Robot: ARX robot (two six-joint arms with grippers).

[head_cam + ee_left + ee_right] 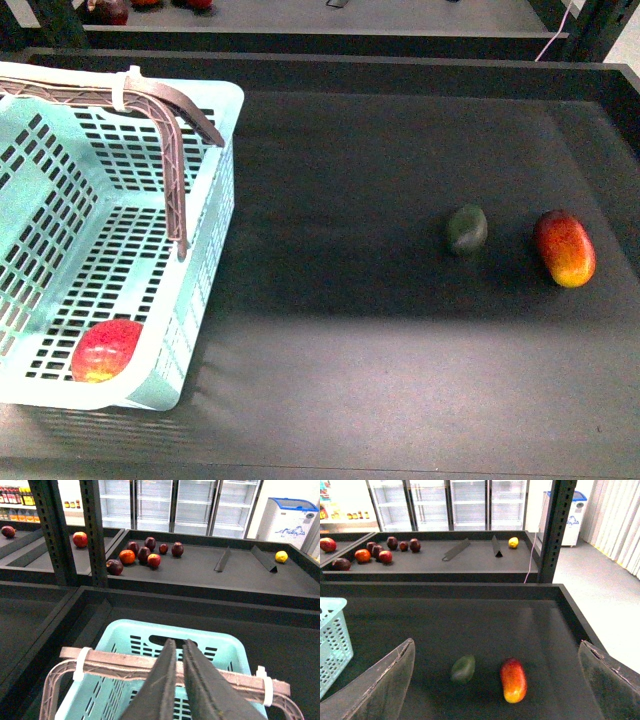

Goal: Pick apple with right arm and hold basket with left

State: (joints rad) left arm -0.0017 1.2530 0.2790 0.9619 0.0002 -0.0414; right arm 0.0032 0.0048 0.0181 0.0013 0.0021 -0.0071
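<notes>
Dark shelf: apple (106, 350) in basket (215, 180); left hand (180, 652) seemingly clenched, handle half-hidden; right hand (500, 680) released.

We are seeing only the grippers of our robot, and the front view is showing no arm at all. The left gripper (179, 680) is showing two long, tapering, dark grey fingers (161, 685) with a rough, scuffed surface and pale worn edges. The right gripper (497, 680) is showing two broad, dark grey fingers (380, 685), dull and smudged, with frayed, whitish edges along their tips.
</notes>
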